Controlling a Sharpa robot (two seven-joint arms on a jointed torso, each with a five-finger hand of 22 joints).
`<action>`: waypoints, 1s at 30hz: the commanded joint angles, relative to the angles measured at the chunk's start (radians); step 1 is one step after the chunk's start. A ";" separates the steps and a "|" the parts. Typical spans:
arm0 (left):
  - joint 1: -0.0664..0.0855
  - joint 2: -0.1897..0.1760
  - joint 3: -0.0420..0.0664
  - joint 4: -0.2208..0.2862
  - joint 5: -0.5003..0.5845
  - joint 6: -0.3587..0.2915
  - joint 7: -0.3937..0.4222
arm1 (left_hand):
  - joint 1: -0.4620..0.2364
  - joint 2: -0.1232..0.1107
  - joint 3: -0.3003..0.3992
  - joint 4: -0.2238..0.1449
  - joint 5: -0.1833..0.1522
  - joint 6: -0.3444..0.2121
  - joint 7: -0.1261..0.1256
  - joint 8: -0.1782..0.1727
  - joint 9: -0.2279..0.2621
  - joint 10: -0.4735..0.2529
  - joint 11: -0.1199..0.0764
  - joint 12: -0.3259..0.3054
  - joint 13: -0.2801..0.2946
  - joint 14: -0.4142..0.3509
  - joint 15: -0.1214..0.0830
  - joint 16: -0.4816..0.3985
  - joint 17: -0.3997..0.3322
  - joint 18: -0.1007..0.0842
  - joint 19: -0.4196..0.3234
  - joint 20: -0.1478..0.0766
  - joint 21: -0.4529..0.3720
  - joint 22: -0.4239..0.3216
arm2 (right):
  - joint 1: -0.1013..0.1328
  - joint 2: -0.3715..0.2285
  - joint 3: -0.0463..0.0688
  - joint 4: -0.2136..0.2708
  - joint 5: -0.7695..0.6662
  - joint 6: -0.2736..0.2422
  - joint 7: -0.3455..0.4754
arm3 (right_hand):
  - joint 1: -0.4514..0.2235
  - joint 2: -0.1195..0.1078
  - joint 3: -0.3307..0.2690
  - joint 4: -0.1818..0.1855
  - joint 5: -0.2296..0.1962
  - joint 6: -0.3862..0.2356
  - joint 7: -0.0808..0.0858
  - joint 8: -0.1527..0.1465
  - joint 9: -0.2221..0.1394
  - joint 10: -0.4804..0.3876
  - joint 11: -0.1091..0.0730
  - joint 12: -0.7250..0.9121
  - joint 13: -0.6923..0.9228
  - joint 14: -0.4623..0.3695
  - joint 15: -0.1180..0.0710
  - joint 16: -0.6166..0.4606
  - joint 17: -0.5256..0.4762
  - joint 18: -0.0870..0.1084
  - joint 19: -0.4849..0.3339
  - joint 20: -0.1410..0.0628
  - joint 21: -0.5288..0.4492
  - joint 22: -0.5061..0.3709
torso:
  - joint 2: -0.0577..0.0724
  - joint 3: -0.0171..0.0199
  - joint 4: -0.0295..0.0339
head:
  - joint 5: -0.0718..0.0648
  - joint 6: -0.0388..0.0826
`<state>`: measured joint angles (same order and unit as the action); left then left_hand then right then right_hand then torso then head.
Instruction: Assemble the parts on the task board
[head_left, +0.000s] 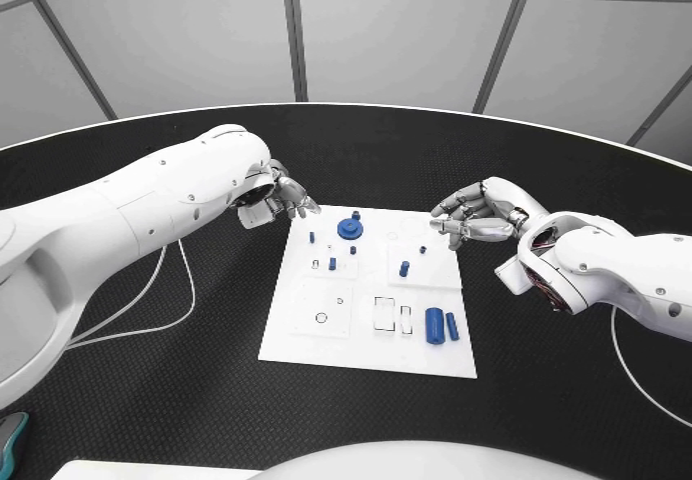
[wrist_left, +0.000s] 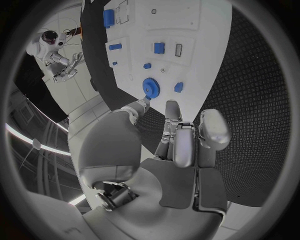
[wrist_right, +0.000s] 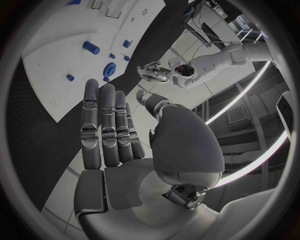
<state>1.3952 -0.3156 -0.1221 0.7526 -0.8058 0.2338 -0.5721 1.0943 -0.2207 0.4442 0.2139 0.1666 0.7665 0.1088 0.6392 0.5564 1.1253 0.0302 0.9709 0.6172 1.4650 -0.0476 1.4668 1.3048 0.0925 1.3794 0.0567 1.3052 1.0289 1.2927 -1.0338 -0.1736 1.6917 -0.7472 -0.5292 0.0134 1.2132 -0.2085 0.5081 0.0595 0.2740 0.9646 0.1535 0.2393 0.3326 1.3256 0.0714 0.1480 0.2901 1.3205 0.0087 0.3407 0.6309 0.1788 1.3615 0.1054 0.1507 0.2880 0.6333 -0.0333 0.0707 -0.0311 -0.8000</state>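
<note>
Overhead, both hands (head_left: 283, 197) (head_left: 476, 213) flank the task board (head_left: 361, 345) (fingers empty).

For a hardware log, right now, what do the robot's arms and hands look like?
Both arms are smooth, rounded white shells. The left hand and right hand are silver metal with segmented fingers. Thin white cables loop on the table beside the left arm.

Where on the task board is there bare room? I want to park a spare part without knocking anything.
The task board is barest along its near-left edge, below the small ring mark. The far strip is crowded: the blue gear and small blue pegs stand there. The near-right corner holds two blue cylinders.
</note>
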 joint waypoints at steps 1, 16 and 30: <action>-0.007 0.016 0.000 -0.026 -0.007 0.005 0.002 | -0.004 -0.010 -0.009 0.004 -0.006 -0.001 0.001 0.000 -0.002 -0.004 -0.001 0.006 0.002 0.035 0.008 -0.004 0.000 0.009 0.002 0.006 -0.001 0.004 | 0.000 0.001 0.000 0.001 0.000 0.000 0.000 | -0.005 -0.002 0.000 0.007 0.007 -0.009 0.001 0.001 -0.001 -0.007 0.000 0.004 0.001 -0.007 -0.001 -0.003 0.001 0.002 -0.001 0.002 0.000 -0.002 | 0.004 -0.0009 -0.0025 | 0.004 0.000; -0.038 0.057 -0.001 -0.103 -0.018 0.025 0.005 | -0.004 -0.009 -0.017 0.011 -0.007 0.002 0.000 0.002 -0.005 0.000 -0.002 0.013 0.008 0.037 0.007 -0.002 0.003 0.007 0.008 0.006 0.006 0.019 | 0.000 0.008 0.000 0.002 0.000 -0.001 0.000 | -0.004 -0.002 0.000 0.008 0.008 -0.009 0.001 0.001 -0.001 -0.009 0.000 0.004 0.004 -0.008 -0.001 -0.003 0.004 0.002 -0.001 0.002 -0.001 -0.003 | 0.008 -0.0017 -0.0041 | 0.008 0.000; -0.057 0.069 -0.001 -0.150 -0.028 0.027 0.010 | 0.005 -0.001 -0.022 0.015 -0.005 0.007 -0.002 0.006 -0.007 0.004 -0.003 0.020 0.013 0.037 0.006 -0.002 0.004 0.006 0.010 0.004 0.010 0.024 | 0.000 0.009 0.000 0.004 0.000 -0.001 0.001 | -0.004 -0.002 0.000 0.008 0.008 -0.009 0.001 0.001 -0.001 -0.009 0.000 0.004 0.004 -0.008 -0.001 -0.003 0.004 0.002 -0.001 0.002 -0.001 -0.003 | 0.008 -0.0026 -0.0045 | 0.007 -0.005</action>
<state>1.3389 -0.2468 -0.1228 0.6036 -0.8330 0.2603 -0.5622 1.0903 -0.2246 0.4290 0.2292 0.1666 0.7665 0.1087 0.6392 0.5505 1.1255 0.0302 0.9860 0.6287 1.4650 -0.0478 1.4668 1.3074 0.0926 1.3831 0.0604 1.3096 1.0517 1.2929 -1.0246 -0.1733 1.6953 -0.7472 -0.5298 0.0141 1.2132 -0.2084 0.5081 0.0595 0.2787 0.9646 0.1535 0.2393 0.3326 1.3256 0.0714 0.1480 0.2928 1.3205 0.0087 0.3407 0.6342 0.1788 1.3615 0.1054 0.1507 0.2864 0.6415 -0.0357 0.0658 -0.0240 -0.8041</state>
